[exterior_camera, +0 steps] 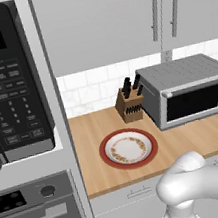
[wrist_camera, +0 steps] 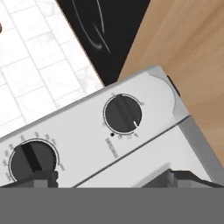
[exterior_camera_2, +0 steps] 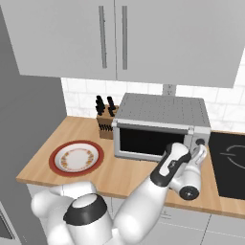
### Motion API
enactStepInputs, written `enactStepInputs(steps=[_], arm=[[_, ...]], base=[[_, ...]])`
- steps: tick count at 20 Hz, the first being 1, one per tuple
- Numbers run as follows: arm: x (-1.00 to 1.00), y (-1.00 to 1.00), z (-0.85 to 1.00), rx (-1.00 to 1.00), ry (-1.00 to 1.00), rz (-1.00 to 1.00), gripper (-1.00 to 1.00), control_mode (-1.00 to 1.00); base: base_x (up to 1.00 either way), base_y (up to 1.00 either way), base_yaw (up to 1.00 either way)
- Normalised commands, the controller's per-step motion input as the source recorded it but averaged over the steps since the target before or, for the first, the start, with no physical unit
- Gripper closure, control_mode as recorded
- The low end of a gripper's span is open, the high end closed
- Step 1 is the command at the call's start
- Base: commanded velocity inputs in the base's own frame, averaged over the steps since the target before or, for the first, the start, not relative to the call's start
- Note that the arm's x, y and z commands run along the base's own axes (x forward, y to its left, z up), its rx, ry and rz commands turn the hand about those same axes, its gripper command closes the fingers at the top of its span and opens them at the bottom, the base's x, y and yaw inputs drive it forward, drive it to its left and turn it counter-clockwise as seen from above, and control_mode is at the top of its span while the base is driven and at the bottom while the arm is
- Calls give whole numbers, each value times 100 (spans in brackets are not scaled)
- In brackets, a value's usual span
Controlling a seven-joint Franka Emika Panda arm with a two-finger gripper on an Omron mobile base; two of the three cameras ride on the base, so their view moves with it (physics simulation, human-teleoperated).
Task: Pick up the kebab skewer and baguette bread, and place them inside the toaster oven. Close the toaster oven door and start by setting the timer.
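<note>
I'm hovering my gripper (exterior_camera_2: pixel 200 152) right at the oven's (exterior_camera: pixel 186 89) control panel, at the 3 o'clock end of its front. In the hand view two dark knobs are facing me: one knob (wrist_camera: pixel 123 113) at centre, another (wrist_camera: pixel 33 159) at 8 o'clock just above my fingertips (wrist_camera: pixel 41 179). My fingers are spread wide. The door (exterior_camera_2: pixel 146 142) is sitting shut. The plate (exterior_camera: pixel 128 148) is lying at 9 o'clock of the oven, with open wooden counter (exterior_camera: pixel 92 134) around it. The knife block (exterior_camera_2: pixel 105 125) is standing by the oven's left rear corner.
</note>
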Motion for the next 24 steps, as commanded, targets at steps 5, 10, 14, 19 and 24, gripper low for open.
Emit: enactStepInputs(steps=[5,10,14,19,24], arm=[[13,-11,-5,0,0,0,-100,-100],[0,-34,-15,0,0,0,-100,-100],[4,-35,-25,0,0,0,-100,-100],[16,-4,-23,0,0,0,-100,-100],[33,0,-11,0,0,0,-100,-100]], base=[[0,0,0],[0,0,0],[0,0,0],[0,0,0],[0,0,0]])
